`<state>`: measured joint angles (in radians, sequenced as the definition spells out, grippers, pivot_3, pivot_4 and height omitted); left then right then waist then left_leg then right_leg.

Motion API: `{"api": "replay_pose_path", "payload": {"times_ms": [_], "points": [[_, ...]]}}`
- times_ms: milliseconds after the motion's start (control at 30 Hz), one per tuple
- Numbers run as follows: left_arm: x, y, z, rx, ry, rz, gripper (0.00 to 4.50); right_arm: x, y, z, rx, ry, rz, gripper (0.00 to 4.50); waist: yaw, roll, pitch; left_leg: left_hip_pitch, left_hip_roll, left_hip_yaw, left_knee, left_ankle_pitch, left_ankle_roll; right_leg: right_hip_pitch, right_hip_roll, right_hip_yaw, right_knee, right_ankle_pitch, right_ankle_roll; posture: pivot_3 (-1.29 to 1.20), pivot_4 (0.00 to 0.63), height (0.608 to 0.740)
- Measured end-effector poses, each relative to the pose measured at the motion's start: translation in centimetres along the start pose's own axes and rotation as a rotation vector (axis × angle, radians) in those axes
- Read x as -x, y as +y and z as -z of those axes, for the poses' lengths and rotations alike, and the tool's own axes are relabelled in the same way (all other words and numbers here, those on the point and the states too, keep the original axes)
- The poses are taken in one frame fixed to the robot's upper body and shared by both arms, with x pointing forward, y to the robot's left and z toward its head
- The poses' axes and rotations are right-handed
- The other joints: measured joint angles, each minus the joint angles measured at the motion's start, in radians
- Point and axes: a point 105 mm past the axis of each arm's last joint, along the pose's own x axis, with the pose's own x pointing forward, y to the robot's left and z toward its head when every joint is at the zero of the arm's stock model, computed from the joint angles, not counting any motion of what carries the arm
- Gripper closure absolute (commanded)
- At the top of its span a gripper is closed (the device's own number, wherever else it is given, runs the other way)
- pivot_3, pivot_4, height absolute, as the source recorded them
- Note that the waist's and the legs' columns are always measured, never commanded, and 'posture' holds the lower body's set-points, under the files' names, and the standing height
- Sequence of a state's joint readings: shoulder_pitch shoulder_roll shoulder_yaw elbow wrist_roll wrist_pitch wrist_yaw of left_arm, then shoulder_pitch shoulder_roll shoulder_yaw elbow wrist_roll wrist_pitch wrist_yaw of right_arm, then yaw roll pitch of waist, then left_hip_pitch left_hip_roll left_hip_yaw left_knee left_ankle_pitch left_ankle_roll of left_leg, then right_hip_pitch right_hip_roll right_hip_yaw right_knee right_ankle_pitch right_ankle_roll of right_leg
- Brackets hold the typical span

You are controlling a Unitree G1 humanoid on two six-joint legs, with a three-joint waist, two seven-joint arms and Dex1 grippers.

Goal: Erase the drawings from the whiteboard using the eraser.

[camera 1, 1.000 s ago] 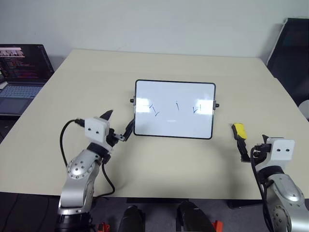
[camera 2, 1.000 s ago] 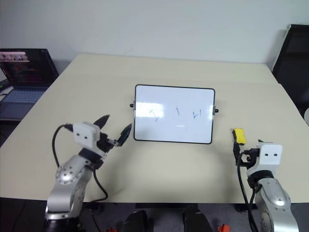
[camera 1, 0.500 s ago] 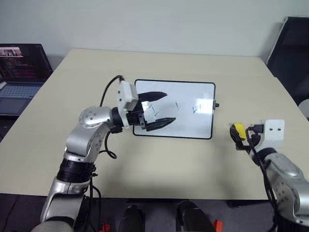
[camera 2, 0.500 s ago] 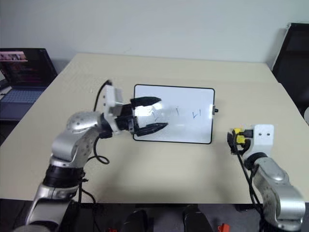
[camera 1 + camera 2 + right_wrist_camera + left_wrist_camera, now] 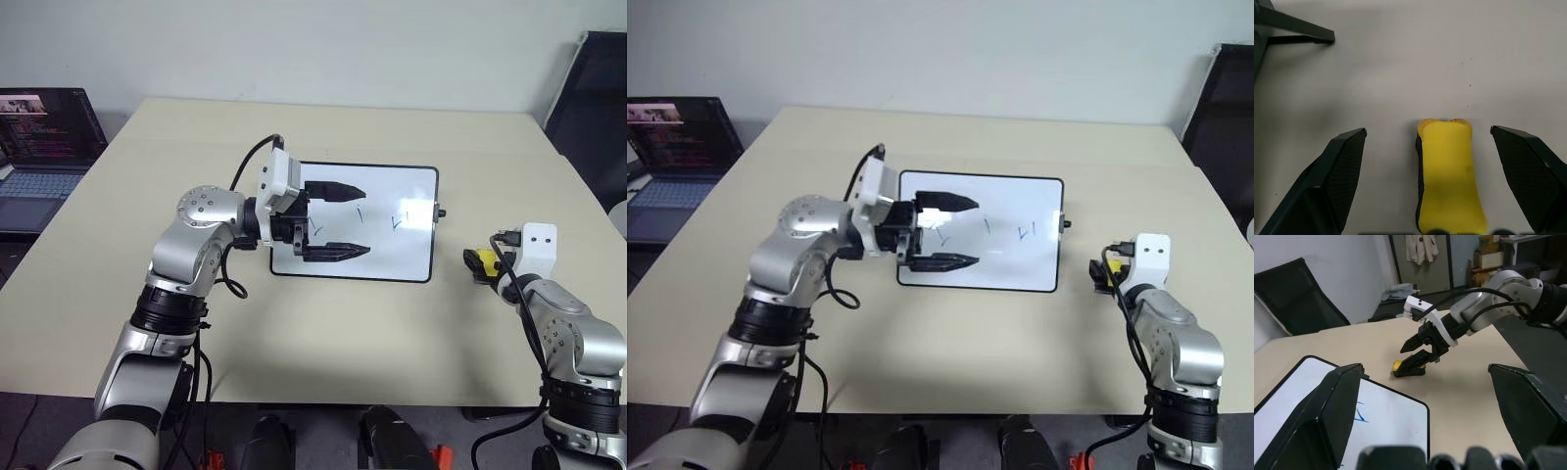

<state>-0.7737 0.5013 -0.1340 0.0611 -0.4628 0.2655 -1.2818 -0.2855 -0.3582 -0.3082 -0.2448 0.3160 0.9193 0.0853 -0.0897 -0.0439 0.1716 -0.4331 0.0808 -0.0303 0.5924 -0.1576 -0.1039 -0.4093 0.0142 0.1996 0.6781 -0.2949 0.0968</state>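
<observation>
Right gripper point(image 5: 1427, 186): jaws wide, now advanced to straddle the eraser point(image 5: 1449, 176) near your table's point(image 5: 323, 333) right edge; not yet gripped. Left gripper point(image 5: 333, 217): open, swung over the whiteboard point(image 5: 392, 250). Drawings point(image 5: 362, 211) remain; closing comes next.
</observation>
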Motion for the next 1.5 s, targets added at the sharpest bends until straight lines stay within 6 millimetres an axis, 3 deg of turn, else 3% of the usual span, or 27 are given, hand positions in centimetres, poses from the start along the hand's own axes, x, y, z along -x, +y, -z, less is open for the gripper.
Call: {"api": "replay_pose_path", "payload": {"times_ms": [233,267,367,600,933,1167,1500], "points": [[0.1,-0.1,0.0,-0.013,0.008,0.016,0.00,-0.5,-0.2,0.7,-0.008,0.008,0.018,0.04,0.000,0.000,0.000,0.000,0.000,0.000,0.000,0.000,0.000,0.000,0.000,0.000,0.000,0.000,0.000,0.00,0.150,0.740],[0.1,-0.1,0.1,-0.014,0.010,0.018,0.00,-0.6,-0.2,0.9,-0.013,0.011,0.020,0.21,0.000,0.000,0.000,0.000,0.000,0.000,0.000,0.000,0.000,0.000,0.000,0.000,0.000,0.000,0.000,0.00,0.150,0.740],[0.1,-0.1,0.1,-0.014,0.013,0.022,0.00,-0.8,-0.4,1.2,-0.018,0.018,0.025,0.95,0.000,0.001,0.000,0.000,0.000,0.000,0.000,0.000,0.000,0.000,0.000,0.000,0.000,0.000,0.000,0.00,0.150,0.740],[0.4,-0.4,0.7,0.007,0.022,0.019,0.00,-0.9,-0.6,1.6,-0.020,0.030,0.033,3.37,0.000,0.001,0.001,0.000,0.000,0.000,0.000,0.000,0.000,0.000,0.000,0.000,0.001,0.000,0.000,0.00,0.150,0.740],[2.7,-1.0,3.1,0.106,0.106,-0.091,0.00,-0.8,-0.2,1.4,-0.007,0.020,0.018,3.40,-0.001,0.002,0.001,0.000,0.000,0.000,0.000,0.000,0.000,0.000,0.000,0.000,0.001,0.000,0.000,0.00,0.150,0.740],[4.4,-3.5,5.5,0.229,0.186,-0.209,0.00,2.1,1.2,0.5,0.150,-0.048,-0.059,3.40,0.001,0.002,0.001,0.000,0.000,-0.001,0.000,0.000,0.000,0.000,0.000,-0.001,0.001,-0.003,-0.004,0.00,0.150,0.740],[4.7,-2.7,4.4,0.200,0.164,-0.357,0.00,7.3,7.3,-0.9,0.196,-0.169,-0.320,3.40,0.000,0.002,0.001,0.000,0.000,-0.002,0.002,0.000,0.000,0.001,0.000,-0.001,0.001,-0.003,-0.006,0.00,0.150,0.740]]}}
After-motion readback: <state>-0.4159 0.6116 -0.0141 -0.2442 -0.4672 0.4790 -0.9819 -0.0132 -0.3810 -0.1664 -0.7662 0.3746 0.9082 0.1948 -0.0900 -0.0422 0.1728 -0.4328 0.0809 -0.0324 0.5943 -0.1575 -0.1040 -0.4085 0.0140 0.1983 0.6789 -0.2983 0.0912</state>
